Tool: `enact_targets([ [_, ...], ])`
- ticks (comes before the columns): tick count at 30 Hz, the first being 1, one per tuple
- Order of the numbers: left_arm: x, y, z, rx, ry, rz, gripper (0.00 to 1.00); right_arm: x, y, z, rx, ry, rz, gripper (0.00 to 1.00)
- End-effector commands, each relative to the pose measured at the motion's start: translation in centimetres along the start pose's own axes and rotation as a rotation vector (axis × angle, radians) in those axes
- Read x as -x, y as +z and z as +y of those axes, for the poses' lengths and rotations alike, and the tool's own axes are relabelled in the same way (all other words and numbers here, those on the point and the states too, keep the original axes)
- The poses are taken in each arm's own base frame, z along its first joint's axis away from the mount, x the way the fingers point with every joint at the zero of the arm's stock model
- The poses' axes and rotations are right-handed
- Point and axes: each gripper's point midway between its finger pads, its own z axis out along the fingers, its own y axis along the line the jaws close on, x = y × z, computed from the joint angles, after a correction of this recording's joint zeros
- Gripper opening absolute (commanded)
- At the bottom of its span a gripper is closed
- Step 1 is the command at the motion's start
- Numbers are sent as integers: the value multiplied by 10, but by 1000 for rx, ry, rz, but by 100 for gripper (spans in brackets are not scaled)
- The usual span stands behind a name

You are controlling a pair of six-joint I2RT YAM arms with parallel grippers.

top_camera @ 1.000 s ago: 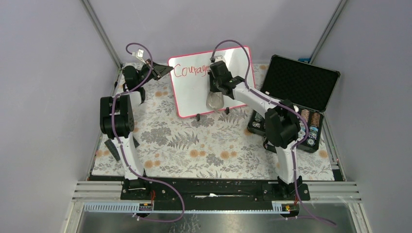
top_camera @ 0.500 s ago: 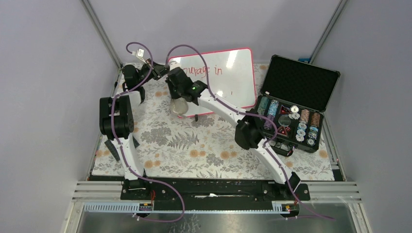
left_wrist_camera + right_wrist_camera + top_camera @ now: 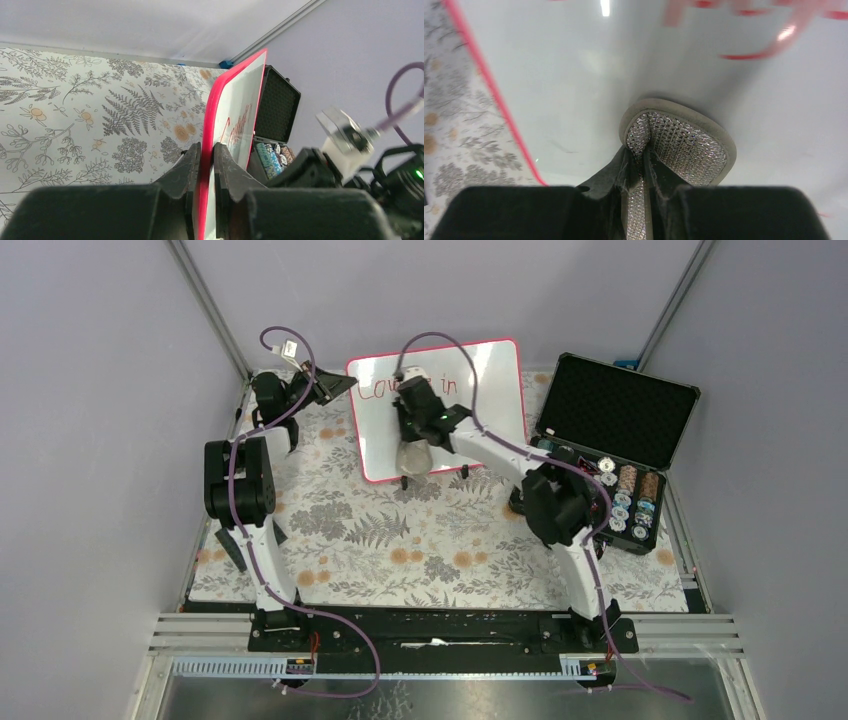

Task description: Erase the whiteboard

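The whiteboard (image 3: 490, 390) stands tilted at the back of the table, pink-framed, with red writing (image 3: 450, 385) along its top. My left gripper (image 3: 335, 387) is shut on the board's upper left edge; in the left wrist view its jaws (image 3: 206, 155) pinch the pink frame (image 3: 235, 85) from both sides. My right gripper (image 3: 412, 435) is shut on a glittery silver pad (image 3: 413, 455), which lies flat against the white face below the writing. In the right wrist view the pad (image 3: 684, 145) presses on the whiteboard (image 3: 574, 75), with red strokes (image 3: 744, 55) above it.
An open black case (image 3: 610, 430) holding poker chips (image 3: 625, 500) sits right of the board, close to the right arm's elbow. A floral mat (image 3: 400, 540) covers the table. A small black object (image 3: 230, 548) lies at the mat's left edge.
My right gripper carried the pad from the board's middle to its left edge, then back to left of centre. The first written word looks no fainter. The left gripper has not moved.
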Motion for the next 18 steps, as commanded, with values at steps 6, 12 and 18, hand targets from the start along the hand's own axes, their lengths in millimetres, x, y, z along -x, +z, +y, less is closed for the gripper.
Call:
enact_targets([
  [6, 0, 8, -28, -49, 53, 28, 0, 13, -12, -115, -203, 99, -53, 0],
  [12, -2, 8, -31, -49, 60, 32, 0, 13, 8, -33, -25, 76, -32, 0],
  [18, -3, 10, -33, -50, 65, 38, 0, 14, 20, 53, 67, -58, -2, 0],
])
